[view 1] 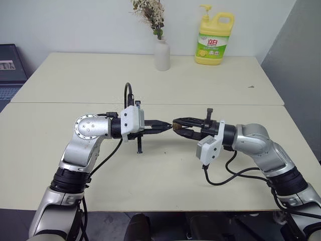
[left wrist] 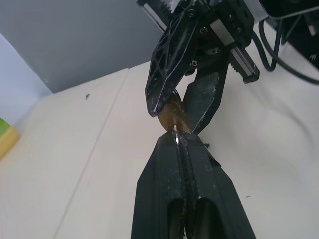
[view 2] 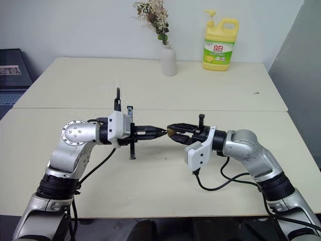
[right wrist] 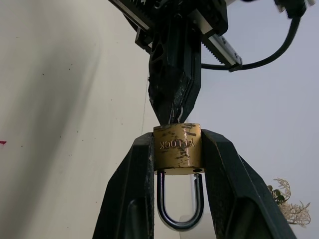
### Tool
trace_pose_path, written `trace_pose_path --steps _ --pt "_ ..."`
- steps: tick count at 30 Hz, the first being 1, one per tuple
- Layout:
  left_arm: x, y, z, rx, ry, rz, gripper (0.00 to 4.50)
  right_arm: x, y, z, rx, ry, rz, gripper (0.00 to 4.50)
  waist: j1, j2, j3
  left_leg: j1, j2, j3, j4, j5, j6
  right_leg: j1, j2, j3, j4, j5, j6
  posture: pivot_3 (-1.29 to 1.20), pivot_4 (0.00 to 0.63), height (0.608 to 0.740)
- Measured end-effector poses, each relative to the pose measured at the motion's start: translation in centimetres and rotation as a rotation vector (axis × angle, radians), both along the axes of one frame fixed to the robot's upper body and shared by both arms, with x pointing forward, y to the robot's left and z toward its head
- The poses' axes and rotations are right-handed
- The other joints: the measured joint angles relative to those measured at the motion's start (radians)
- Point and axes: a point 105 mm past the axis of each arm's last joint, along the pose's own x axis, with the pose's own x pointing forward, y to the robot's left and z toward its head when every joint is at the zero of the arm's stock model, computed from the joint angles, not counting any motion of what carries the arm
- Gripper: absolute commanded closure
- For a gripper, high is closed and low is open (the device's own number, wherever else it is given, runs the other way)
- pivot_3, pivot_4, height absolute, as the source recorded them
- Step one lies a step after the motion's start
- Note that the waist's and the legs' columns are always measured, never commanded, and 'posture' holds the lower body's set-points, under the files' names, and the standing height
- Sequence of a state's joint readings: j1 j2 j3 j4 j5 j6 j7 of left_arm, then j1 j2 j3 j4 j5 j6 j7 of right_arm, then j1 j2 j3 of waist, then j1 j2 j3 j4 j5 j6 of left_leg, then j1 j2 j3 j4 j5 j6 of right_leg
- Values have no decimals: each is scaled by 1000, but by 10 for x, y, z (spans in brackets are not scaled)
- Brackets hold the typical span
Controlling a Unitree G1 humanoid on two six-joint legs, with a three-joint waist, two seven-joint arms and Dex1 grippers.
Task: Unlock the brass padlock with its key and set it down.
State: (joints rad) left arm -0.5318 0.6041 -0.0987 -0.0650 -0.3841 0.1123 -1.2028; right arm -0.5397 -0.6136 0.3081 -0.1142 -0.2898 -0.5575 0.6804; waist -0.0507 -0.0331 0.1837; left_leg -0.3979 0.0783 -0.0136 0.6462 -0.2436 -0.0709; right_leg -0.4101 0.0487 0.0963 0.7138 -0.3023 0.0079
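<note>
The brass padlock [right wrist: 177,148] is held over the table between both arms, its scratched golden body clamped between the fingers of my right gripper [right wrist: 177,143]. Its silvery shackle [right wrist: 180,214] hangs back between those fingers, and only one leg runs up into the body; the other's notched end is free, just short of its hole. My left gripper [left wrist: 176,143] is shut on the key [left wrist: 175,132]. Just a silvery sliver of the key shows, entering the padlock's [left wrist: 174,113] end face. In the left eye view my left gripper [view 1: 163,125] and right gripper [view 1: 176,126] meet tip to tip above the near table.
A white vase with dried flowers [view 1: 161,54] and a yellow detergent bottle [view 1: 214,40] stand at the far table's back edge. A seam [view 1: 200,104] divides the two cream tables. A dark object [view 1: 10,70] sits off the left side. Cables hang from both wrists.
</note>
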Motion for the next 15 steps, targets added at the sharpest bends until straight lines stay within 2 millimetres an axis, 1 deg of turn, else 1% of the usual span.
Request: trace_pose_path --steps 1,5,7,8,11,15 --pt "2 1 -2 -9 37 14 3890 0 0 0 1 -1 -1 3560 0 0 0 0 0 0 0 0 0 0 0 0 0 0 0 0 150 740" --pt "6 7 -7 -16 147 51 2691 0 0 1 5 0 1 3560 0 0 0 0 0 0 0 0 0 0 0 0 0 0 0 0 150 740" --pt "6 11 -9 -28 240 63 2029 0 0 1 9 2 3 3560 -1 0 0 0 0 0 0 0 0 0 0 0 0 0 0 0 150 740" --pt "6 14 -10 -39 293 72 1770 0 0 1 10 3 3 3560 -2 0 0 0 0 0 0 0 0 0 0 0 0 0 0 0 150 740" --pt "5 18 -3 -123 449 102 1743 0 0 1 11 3 3 3560 -3 0 0 0 0 -1 0 0 0 0 0 -1 0 0 0 0 150 740" --pt "3 10 11 -167 489 110 1743 0 0 2 13 5 3 3560 -1 0 0 0 0 -1 0 0 0 1 0 -1 0 0 0 0 150 740"
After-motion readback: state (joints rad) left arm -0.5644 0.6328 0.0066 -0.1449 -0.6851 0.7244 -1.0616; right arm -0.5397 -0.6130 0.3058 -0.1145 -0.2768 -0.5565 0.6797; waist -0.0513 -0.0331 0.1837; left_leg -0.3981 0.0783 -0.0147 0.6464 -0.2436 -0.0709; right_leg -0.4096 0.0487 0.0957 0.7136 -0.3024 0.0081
